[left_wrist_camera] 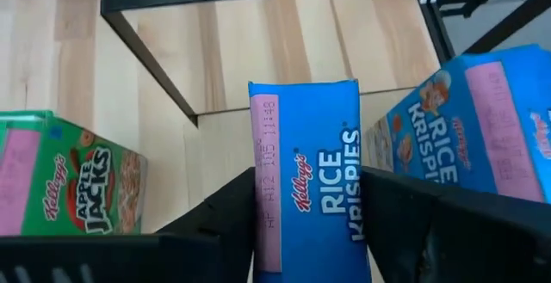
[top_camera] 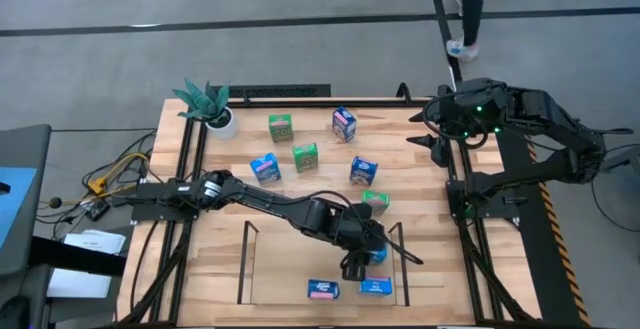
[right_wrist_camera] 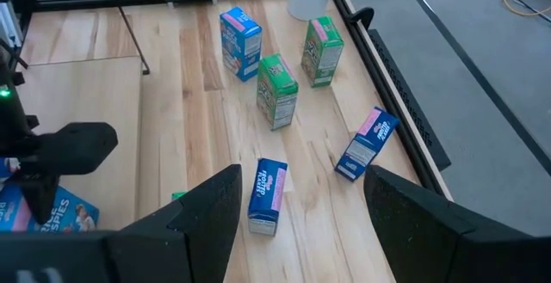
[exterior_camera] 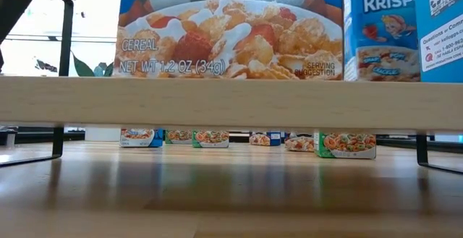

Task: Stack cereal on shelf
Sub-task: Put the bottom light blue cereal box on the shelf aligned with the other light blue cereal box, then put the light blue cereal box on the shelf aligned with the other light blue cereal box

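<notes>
My left gripper [top_camera: 362, 259] reaches over the shelf [top_camera: 248, 269], a low dark-railed rack with a light wood base, and is shut on a blue Rice Krispies cereal box [left_wrist_camera: 306, 180]. Two more blue boxes [top_camera: 322, 289] [top_camera: 375, 287] stand on the shelf's near side and loom large in the low view [exterior_camera: 231, 28]. A green Apple Jacks box [left_wrist_camera: 69, 180] stands beside the held one. Several blue and green boxes [top_camera: 305, 156] stand or lie on the table farther back. My right gripper [right_wrist_camera: 301, 231] hangs open at the far right, touching nothing. My left gripper has the blue box between its two fingers, one finger [left_wrist_camera: 228, 223] on each of the broad sides next to the pink-printed narrow side [left_wrist_camera: 265, 188]. The fingers slant down from the table's left. The box stands upright; its bottom is hidden.
A potted teal-leaved plant [top_camera: 210, 104] stands at the far left corner. Black table frame rails [top_camera: 190, 169] run along both sides. Bare wood lies on the shelf's left half [top_camera: 280, 269]. A person's legs [top_camera: 470, 9] show beyond the far edge.
</notes>
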